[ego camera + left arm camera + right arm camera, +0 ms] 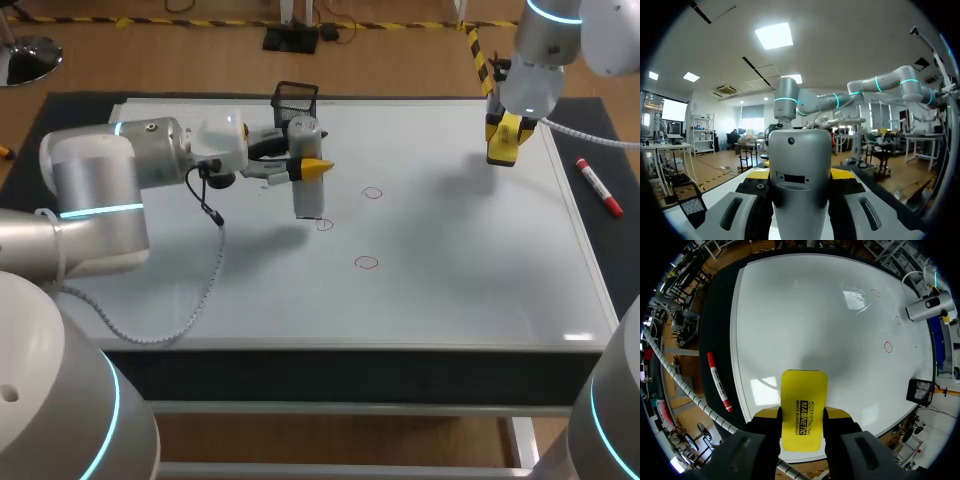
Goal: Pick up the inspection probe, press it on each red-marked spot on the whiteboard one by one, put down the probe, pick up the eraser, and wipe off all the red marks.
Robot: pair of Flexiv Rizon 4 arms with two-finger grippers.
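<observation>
Left gripper [306,168] clamps the probe [308,203], right gripper [801,415] the eraser [804,390] — mesh basket [295,97] beyond the probe.

The yellow eraser [804,407] has black words printed on its flat face, one big line and two small. The red marker [719,382] has a white label with print too tiny to read.
</observation>
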